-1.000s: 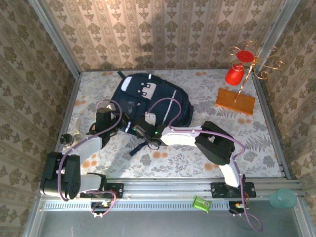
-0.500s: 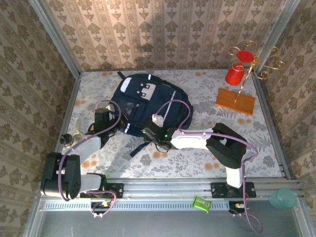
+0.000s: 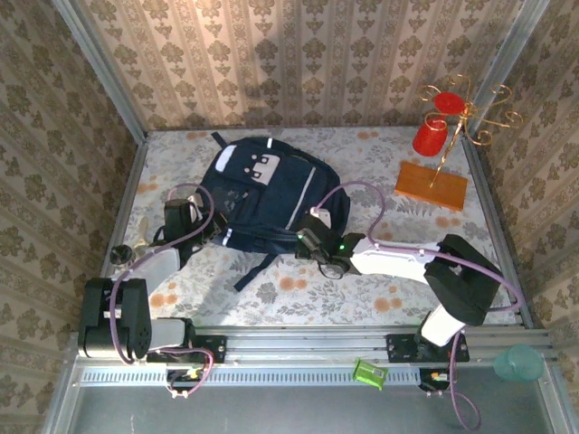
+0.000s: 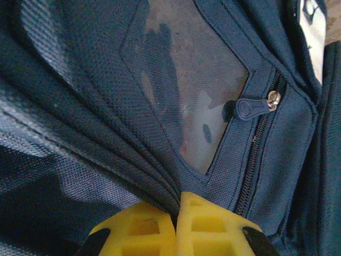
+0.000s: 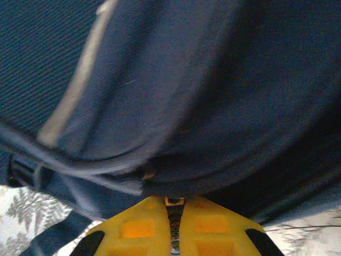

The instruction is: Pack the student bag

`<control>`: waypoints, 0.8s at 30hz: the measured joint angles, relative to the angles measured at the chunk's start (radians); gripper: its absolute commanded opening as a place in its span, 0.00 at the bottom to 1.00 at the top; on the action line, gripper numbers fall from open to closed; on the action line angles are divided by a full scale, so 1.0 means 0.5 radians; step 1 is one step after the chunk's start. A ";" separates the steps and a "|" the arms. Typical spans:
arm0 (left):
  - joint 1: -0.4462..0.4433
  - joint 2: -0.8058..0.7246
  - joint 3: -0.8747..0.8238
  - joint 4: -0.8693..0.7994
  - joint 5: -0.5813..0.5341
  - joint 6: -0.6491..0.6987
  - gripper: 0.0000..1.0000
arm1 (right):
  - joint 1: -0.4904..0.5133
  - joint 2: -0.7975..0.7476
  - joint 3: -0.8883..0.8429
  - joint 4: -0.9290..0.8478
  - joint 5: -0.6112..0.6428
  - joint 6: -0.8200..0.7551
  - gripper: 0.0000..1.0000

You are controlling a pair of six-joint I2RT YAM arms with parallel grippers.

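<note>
The student bag (image 3: 262,190) lies flat on the flowered table, dark navy with a white studded patch at its far end. My left gripper (image 3: 206,237) is at the bag's near left edge. In the left wrist view its yellow fingers (image 4: 144,226) are shut on a fold of the bag's fabric (image 4: 106,133), beside a pocket zipper pull (image 4: 253,106). At the bag's near right edge my right gripper (image 3: 301,239) is shut on a small metal zipper pull (image 5: 174,201), with navy fabric (image 5: 176,96) stretched above it.
A gold stand with a red cup (image 3: 431,137) rises from a wooden board (image 3: 431,185) at the far right. A small jar and a pale tube (image 3: 136,246) lie at the left edge. A green item (image 3: 368,372) and a teal cup (image 3: 517,362) sit by the near rail.
My right gripper has travelled right along the bag's near edge, closing down on the zipper pull. The bag's near part has spread. My left gripper has shifted slightly left, still gripping fabric.
</note>
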 measured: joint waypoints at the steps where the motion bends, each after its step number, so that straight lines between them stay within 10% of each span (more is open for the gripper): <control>1: 0.012 0.003 0.005 -0.018 0.002 0.014 0.00 | -0.024 -0.021 -0.002 -0.022 -0.001 -0.018 0.00; 5: 0.054 0.007 0.037 -0.087 -0.009 0.060 0.00 | -0.076 -0.069 -0.010 -0.039 -0.014 -0.105 0.00; 9: 0.063 0.004 0.082 -0.142 -0.047 0.116 0.44 | -0.103 -0.092 -0.053 0.027 -0.124 -0.244 0.00; 14: -0.008 -0.191 0.092 -0.257 -0.288 0.253 0.65 | -0.185 -0.106 -0.060 0.040 -0.307 -0.401 0.00; 24: -1.057 -0.444 -0.024 0.198 -0.529 1.431 0.69 | -0.258 -0.220 -0.060 0.040 -0.578 -0.509 0.00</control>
